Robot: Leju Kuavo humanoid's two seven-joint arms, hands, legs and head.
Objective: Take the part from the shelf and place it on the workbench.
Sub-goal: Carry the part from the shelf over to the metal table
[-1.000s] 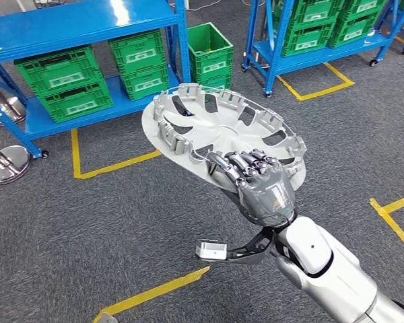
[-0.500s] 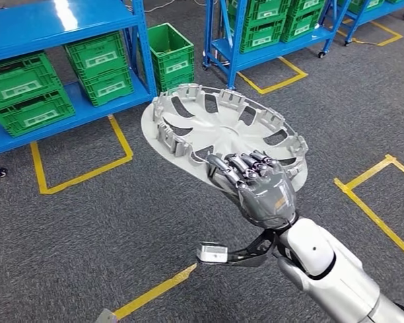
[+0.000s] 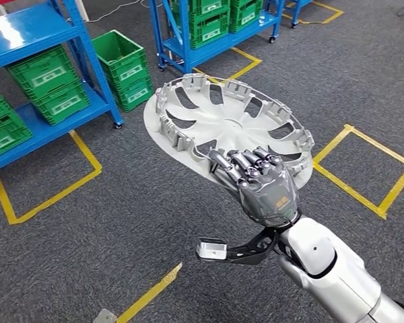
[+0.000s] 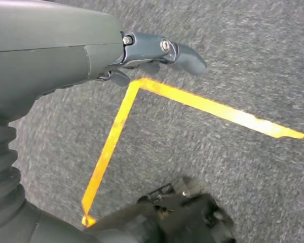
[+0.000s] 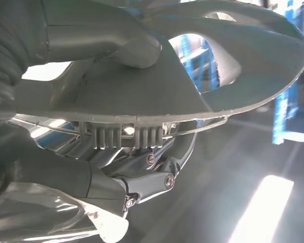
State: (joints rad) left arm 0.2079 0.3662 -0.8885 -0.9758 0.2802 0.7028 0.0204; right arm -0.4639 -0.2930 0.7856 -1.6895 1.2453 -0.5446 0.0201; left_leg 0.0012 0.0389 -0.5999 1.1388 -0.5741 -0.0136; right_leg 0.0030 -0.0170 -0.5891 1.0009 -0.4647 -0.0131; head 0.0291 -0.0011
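**Right hand carries the hubcap above the carpet**

The right hand (image 3: pixel 264 192) sits just below the centre of the head view, its fingers (image 3: pixel 239 165) curled over the near rim of a silver wheel hubcap (image 3: pixel 225 124). The hubcap lies nearly flat, inner side up, with its ring of clips and curved spoke openings showing, and it fills the middle of the frame above the grey carpet floor (image 3: pixel 88 222). In the right wrist view the rim of the hubcap (image 5: pixel 173 96) is pinched between the thick thumb above and the darker fingers (image 5: pixel 150 182) below, so the hand is clenched on the part.

The silver right arm (image 3: pixel 332 276) enters from the lower right corner, with a small camera bracket (image 3: pixel 213 250) jutting to the left beneath the wrist.

In the left wrist view the left hand (image 4: pixel 150 50) hangs over the carpet floor with a finger stretched out straight and nothing in it; yellow tape lines (image 4: pixel 204 104) cross the floor beneath it.

At the upper left of the head view stands a blue shelf (image 3: pixel 47 74) holding green crates (image 3: pixel 45 81), with a stack of two green crates (image 3: pixel 121 64) on the floor beside it. A second blue shelf (image 3: pixel 190 44) with green crates stands at the top centre. Yellow floor tape (image 3: pixel 362 171) marks rectangles at the right and left.
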